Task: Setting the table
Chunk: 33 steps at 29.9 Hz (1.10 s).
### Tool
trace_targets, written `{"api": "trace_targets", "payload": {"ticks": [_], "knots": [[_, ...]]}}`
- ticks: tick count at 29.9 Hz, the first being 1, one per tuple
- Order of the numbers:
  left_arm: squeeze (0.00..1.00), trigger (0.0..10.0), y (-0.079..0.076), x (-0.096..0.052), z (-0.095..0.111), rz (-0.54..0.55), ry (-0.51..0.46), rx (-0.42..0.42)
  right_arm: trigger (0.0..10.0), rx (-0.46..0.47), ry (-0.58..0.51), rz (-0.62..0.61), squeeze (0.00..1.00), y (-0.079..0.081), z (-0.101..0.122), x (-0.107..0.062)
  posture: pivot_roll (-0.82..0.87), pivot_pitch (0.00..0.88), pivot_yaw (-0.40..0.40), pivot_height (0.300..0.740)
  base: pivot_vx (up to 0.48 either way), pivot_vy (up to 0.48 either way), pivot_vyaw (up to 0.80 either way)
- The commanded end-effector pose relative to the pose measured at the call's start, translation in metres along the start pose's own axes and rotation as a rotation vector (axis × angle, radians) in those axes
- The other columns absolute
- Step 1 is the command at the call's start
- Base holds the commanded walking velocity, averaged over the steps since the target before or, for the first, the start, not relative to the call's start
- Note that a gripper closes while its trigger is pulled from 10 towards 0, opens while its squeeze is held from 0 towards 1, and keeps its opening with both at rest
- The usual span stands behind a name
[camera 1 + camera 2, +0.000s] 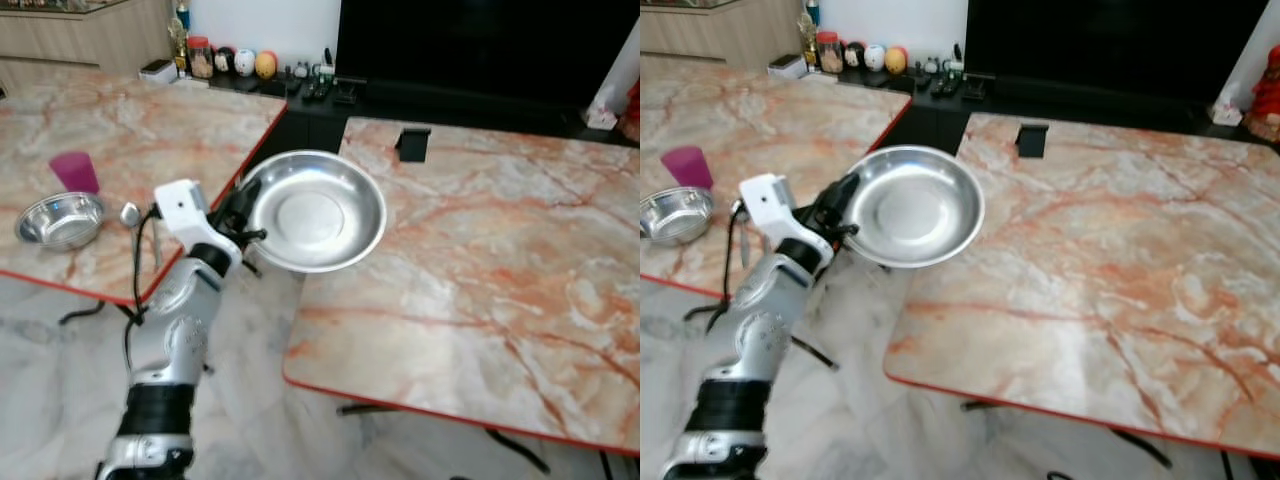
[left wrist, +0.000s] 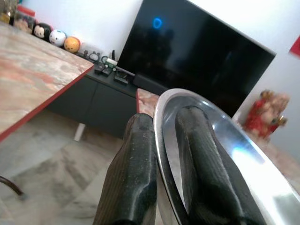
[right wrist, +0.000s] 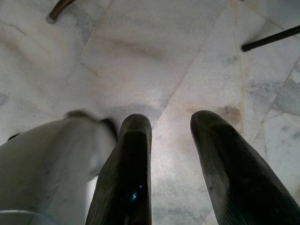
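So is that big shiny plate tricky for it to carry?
Probably slippery: the steel plate looks polished, and the left gripper pinches only its thin rim. Held at one edge, it may tilt. It looks rigid and unlikely to break.

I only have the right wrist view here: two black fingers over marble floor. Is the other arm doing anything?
Observer: Yes. The left gripper is shut on the rim of a steel dish, one finger inside the rim and one outside.
Operator: Is the dish down on a table yet?
Observer: No, it is held above the near-left corner of the right table, partly over the gap between the tables. It touches neither table.
Operator: Anything already laid out?
Observer: On the left table, a small steel bowl with a pink cup just behind it.
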<state>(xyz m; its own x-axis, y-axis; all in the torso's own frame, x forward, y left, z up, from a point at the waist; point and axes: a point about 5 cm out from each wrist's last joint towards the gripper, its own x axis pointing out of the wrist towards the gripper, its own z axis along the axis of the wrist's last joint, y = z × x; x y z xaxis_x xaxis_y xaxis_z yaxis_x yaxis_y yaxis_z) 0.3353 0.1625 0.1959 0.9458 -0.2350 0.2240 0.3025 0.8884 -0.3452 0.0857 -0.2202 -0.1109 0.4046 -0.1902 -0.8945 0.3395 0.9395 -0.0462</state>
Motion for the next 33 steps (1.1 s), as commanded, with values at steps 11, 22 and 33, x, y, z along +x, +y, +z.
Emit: {"api": "trace_targets", "payload": {"ticks": [11, 22, 33], "knots": [[0.00, 10.0, -0.008, 0.006, 0.007, -0.081, -0.001, 0.039, 10.0, -0.010, 0.000, -0.007, 0.00, -0.005, 0.000, 0.000, 0.13, 0.000, -0.075, 0.728, 0.000, -0.262, 0.00], [0.00, 10.0, -0.015, 0.008, 0.002, -0.097, 0.003, 0.021, 10.0, -0.011, -0.003, -0.008, 0.00, -0.005, 0.000, 0.000, 0.12, 0.000, -0.069, 0.728, 0.000, -0.261, 0.00], [0.00, 10.0, -0.016, 0.008, 0.001, -0.107, 0.005, 0.021, 10.0, -0.017, -0.004, -0.007, 0.00, -0.005, 0.000, -0.001, 0.12, 0.000, -0.070, 0.728, 0.000, -0.261, 0.00]]}}
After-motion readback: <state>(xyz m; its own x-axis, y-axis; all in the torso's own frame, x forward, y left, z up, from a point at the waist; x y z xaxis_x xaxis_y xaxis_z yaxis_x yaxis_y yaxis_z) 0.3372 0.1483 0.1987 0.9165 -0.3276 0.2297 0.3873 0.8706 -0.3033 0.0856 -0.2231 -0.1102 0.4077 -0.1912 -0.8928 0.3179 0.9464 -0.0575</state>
